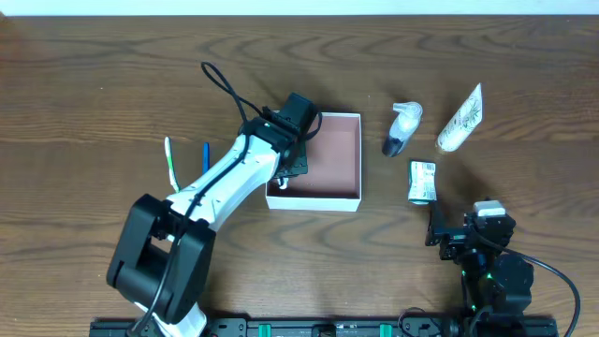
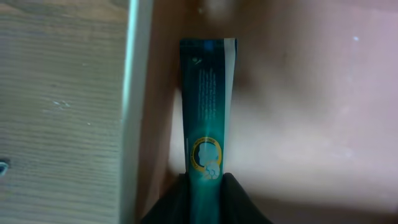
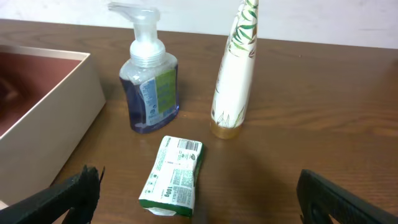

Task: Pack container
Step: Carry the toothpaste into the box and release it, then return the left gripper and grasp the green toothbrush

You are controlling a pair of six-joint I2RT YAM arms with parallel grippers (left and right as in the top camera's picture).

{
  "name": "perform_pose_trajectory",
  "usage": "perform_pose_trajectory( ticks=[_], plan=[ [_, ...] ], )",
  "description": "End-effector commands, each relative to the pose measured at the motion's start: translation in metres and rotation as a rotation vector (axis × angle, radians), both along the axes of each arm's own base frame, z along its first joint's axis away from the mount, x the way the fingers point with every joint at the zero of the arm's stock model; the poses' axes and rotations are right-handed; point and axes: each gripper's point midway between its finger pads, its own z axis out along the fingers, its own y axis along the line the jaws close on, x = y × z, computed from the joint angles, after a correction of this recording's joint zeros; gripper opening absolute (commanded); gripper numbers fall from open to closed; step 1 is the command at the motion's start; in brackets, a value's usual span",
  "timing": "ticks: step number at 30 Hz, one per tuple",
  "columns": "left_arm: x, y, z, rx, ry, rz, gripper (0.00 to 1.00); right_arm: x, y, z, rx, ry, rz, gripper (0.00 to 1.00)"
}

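While the left gripper (image 1: pixel 292 140) hangs over the far left part of the container (image 1: pixel 314 201), its fingers (image 2: pixel 245 202) pinch one end of a dark teal tube (image 2: pixel 206 106). In the left wrist view the tube runs along one white wall, close beside it, with only a narrow strip of pink bottom between. I cannot tell if the tube touches the bottom.

The right half of the pink bottom is bare. The container stands in the middle of the wooden table (image 1: pixel 94 94).

To its right, apart from its wall, a foam pump bottle (image 1: pixel 404 126) and a white tube with leaf print (image 1: pixel 460 120) stand upright. A green-and-white packet (image 1: pixel 422 182) lies flat, nearer.

The right gripper (image 3: pixel 199 208) is near the near right edge, with its fingers spread wide around nothing. The packet lies just in front of it.

Left of the left arm lie two thin sticks, one white-and-green (image 1: pixel 171 161) and one blue (image 1: pixel 207 154).
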Motion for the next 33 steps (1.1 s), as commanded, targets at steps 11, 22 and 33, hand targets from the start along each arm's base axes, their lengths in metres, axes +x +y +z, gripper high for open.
perform_pose_trajectory(
  ticks=[11,22,33],
  plan=[
    [-0.008,-0.01,0.055,-0.123,-0.08,-0.025,0.52,0.0,-0.001,0.0,0.015,-0.001,-0.007,0.99],
    [-0.029,0.119,0.126,0.181,-0.19,0.064,0.6,0.0,-0.001,0.0,0.015,-0.001,-0.007,0.99],
    [-0.004,0.221,0.026,0.107,0.126,0.101,0.61,0.0,-0.001,0.0,0.015,-0.001,-0.007,0.99]
  ],
)
